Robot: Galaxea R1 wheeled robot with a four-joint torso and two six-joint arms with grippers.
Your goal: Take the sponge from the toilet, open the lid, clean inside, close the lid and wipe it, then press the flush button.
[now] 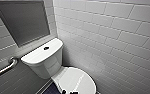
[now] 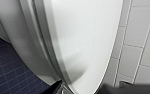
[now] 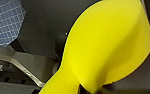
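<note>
Yellow sponge (image 3: pixel 108 45) squeezed in right gripper (image 3: pixel 66 73); lid (image 1: pixel 77 81) closed.

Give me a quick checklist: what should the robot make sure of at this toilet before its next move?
1. Sponge held: ok. The sponge sits pinched at its waist in the right gripper.
2. Lid open for cleaning inside: not ok. The lid lies shut on the toilet.
3. Inside of the bowl: cannot tell. The lid covers it.
4. Flush button free: ok. Nothing rests on the flush button on the tank top.
</note>
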